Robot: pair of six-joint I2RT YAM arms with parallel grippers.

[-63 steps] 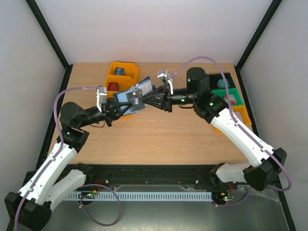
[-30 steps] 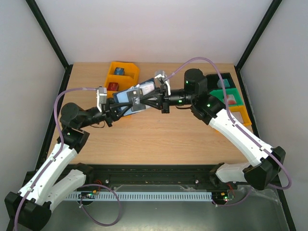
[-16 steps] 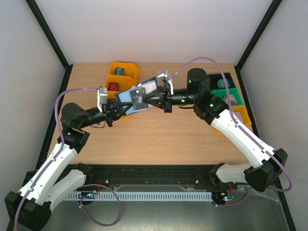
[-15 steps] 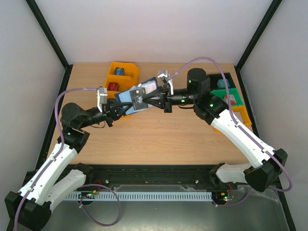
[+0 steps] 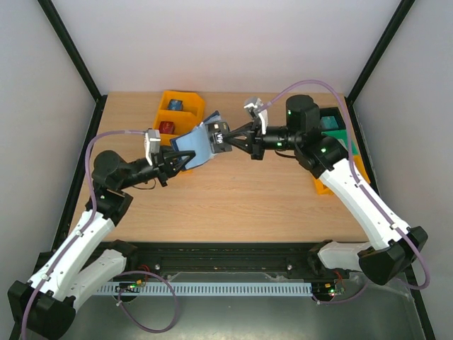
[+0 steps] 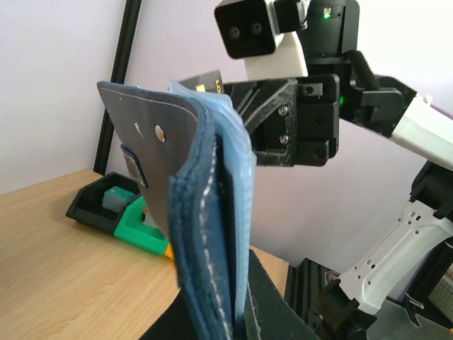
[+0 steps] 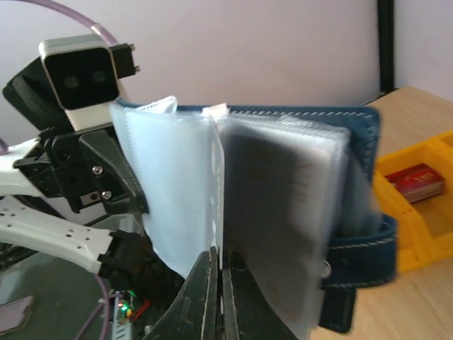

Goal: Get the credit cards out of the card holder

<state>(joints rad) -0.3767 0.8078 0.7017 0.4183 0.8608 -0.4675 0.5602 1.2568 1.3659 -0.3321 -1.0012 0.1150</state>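
The wooden worktop (image 5: 233, 205) spans the frame, and both arms reach in over it from the near edge to meet above its far left part. The left arm (image 5: 81, 230) rises from the near left. The right arm (image 5: 357, 195) comes from the near right, passing over a green bin (image 5: 341, 136) and a yellow bin (image 5: 323, 187) (both largely hidden beneath it). At the far left stands the yellow three-compartment bin (image 5: 195, 106), with a blue item (image 5: 175, 105) in its far compartment and a red item (image 5: 166, 127) in the next one toward the arms.

The card holder (image 5: 195, 145) (image 6: 205, 234) is held up clear of the worktop, between the two grippers and just in front of that three-compartment bin. It is open, with the navy cover outward and the pale blue lining and clear sleeves (image 7: 170, 184) fanned apart. The left gripper (image 5: 175, 157) is clenched on one end of the holder, which stands up from between its fingers in the left wrist view. The right gripper (image 5: 232, 139) (image 7: 219, 273) has its jaws pressed together on the edge of a dark credit card (image 5: 219, 134) with white lettering, at the holder's right side. In the right wrist view that card is seen edge-on, so I cannot tell how far out it sits. The closing tab (image 7: 361, 244) hangs from the navy cover.
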